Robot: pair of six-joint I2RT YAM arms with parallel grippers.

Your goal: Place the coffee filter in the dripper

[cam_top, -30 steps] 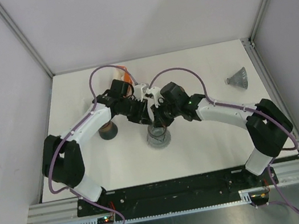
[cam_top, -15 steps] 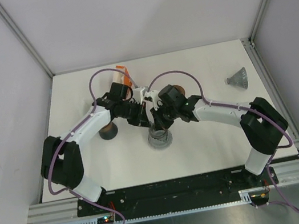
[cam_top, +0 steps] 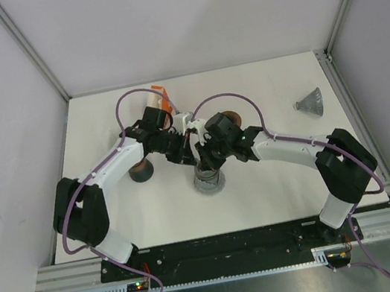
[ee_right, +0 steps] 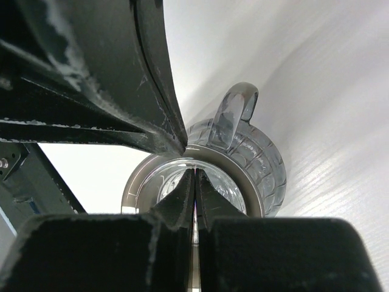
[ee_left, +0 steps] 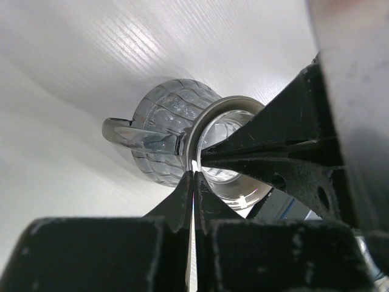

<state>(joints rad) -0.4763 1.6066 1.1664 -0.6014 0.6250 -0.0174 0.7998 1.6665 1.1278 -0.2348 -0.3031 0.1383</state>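
1. Both arms lean in over the middle of the table (cam_top: 279, 192) and meet above the glass dripper (cam_top: 207, 182).
2. The dripper stands upright on the table, with ribbed walls, an open rim and a looped handle (ee_left: 124, 132) on its side.
3. The left tool (ee_left: 193, 177) is clenched, its fingers pressed together with the tips hovering right over the dripper's rim.
4. The right tool (ee_right: 194, 175) is clenched as well, its tips poised over the open mouth of the dripper.
5. The two tools come in from opposite sides, and their tips sit just beside each other above the glass.
6. Only a thin pale sliver shows between each pair of fingers. I cannot tell whether that is the coffee filter or just light coming through.
7. Off at the far right a grey ribbed cone (cam_top: 310, 103) lies on its side, well apart from the dripper.
8. A dark brown round object (cam_top: 142, 173) sits left of the dripper, partly under the left arm.
9. An orange piece (cam_top: 163, 96) shows at the far side, behind the left wrist.
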